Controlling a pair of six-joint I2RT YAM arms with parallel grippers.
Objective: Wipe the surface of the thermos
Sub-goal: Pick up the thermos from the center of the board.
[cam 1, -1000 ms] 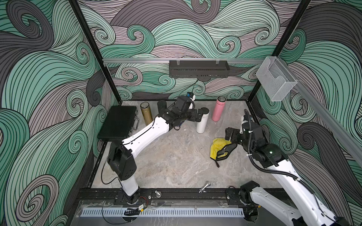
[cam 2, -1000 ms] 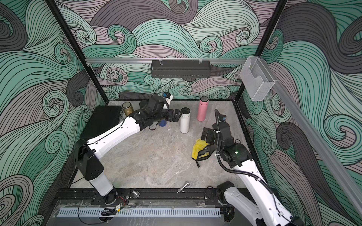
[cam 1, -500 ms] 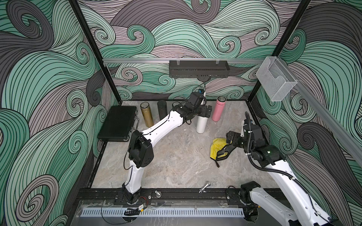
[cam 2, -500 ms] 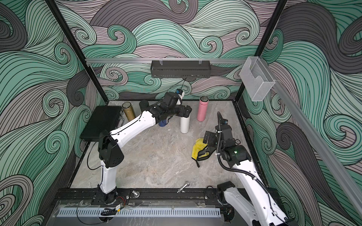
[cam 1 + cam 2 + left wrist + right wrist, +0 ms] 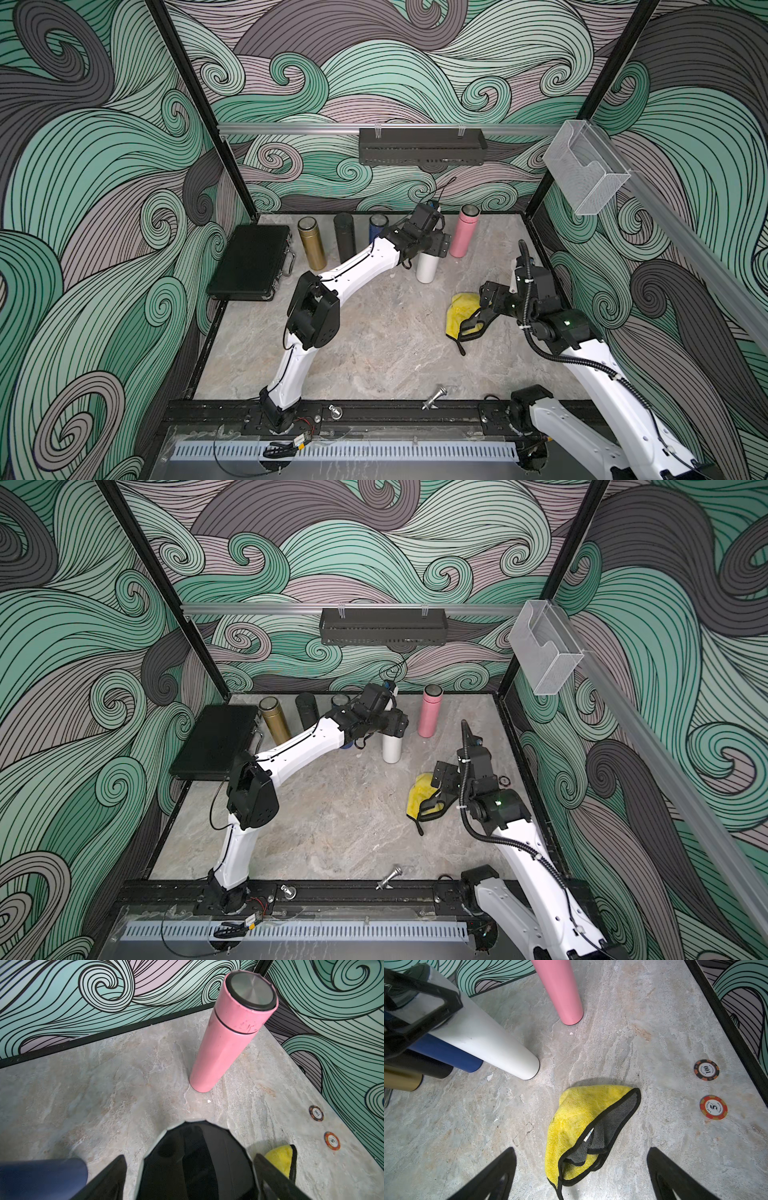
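**White thermos** (image 5: 427, 270): one. It stands upright, directly beneath my left tool (image 5: 190, 1159).
- Change: a second ago that tool was short of it, over the blue thermos (image 5: 446, 1053). Now it straddles the cap, jaws wide with gaps on both sides and nothing gripped.
- Meaning, as I judge it: steadying comes next, and no wiping has begun.

**Cloth** (image 5: 577, 1118): one, yellow and grey. It lies crumpled on the surface below my right tool (image 5: 581, 1149), which is barely shifted, spread wide and empty.

**Other thermoses**: four, so five in all.
- Pink (image 5: 224, 1043): just beyond my left tool.
- Blue: close beside the white one.
- Black (image 5: 345, 237) and gold (image 5: 311, 245): farther from that tool.

**Chips**: two (image 5: 706, 1071) (image 5: 713, 1107), to the right of the cloth.

**Case** (image 5: 251, 262): one, to the left of the gold thermos.
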